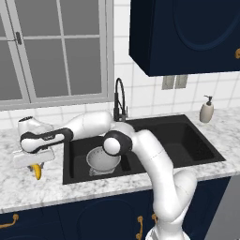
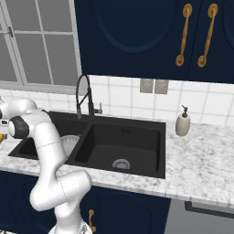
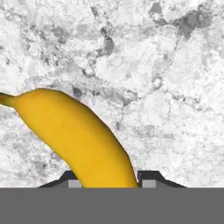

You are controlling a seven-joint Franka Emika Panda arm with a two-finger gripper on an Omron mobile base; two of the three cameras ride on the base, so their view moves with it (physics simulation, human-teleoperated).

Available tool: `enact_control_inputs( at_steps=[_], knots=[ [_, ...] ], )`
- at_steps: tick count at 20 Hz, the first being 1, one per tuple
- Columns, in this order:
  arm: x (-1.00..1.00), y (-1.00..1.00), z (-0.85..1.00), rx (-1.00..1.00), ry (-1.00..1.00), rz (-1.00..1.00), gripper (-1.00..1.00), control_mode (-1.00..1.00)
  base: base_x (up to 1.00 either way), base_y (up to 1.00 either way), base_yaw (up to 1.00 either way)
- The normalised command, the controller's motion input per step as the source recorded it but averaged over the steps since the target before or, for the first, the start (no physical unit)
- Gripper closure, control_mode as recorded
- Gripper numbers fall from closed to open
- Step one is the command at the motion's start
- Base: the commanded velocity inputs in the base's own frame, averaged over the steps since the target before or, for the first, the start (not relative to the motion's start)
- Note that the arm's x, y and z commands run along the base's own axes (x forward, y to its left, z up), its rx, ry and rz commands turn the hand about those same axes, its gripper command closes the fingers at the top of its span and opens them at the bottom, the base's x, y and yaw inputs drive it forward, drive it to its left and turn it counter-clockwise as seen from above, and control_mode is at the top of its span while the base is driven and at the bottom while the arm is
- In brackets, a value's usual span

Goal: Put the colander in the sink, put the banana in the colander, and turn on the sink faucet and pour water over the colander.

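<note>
Banana [image 3: 83,140] sits clamped in the hand [image 3: 109,181] above the tabletop [image 3: 166,87], ready for carrying; colander [image 1: 103,161] waits in the sink [image 1: 187,140], three o'clock of it.

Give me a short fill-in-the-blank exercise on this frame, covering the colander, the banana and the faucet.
1. The colander sits in the ____ basin of the sink, seen from the left base view.
2. The gripper is closed on the ____.
3. The banana is over the ____ counter.
4. From the faucet, ____ water runs.

Missing words: left; banana; marbled; no
</note>
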Motion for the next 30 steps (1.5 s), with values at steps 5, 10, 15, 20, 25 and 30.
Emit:
enact_control_inputs(
  at_steps=[5, 10, 15, 20, 25, 30],
  knots=[
    [-0.1, -0.39, 0.09, 0.0, -0.05, -0.04, 1.0, -1.0, 0.0, 0.0, 0.0],
    [-0.05, -0.68, 0.13, 0.0, -0.03, -0.14, 1.0, -1.0, 0.0, 0.0, 0.0],
    [0.0, -0.47, 0.0, 0.02, -0.21, -0.03, 1.0, -1.0, 0.0, 0.0, 0.0],
    [0.0, -0.53, 0.0, 0.04, -0.27, -0.02, 1.0, -1.0, 0.0, 0.0, 0.0],
    [0.0, -0.84, 0.05, 0.07, -0.06, -0.14, 1.0, -1.0, 0.0, 0.0, 0.0],
    [0.0, -0.97, 0.06, 0.12, 0.0, -0.17, 1.0, -1.0, 0.0, 0.0, 0.0]
  ],
)
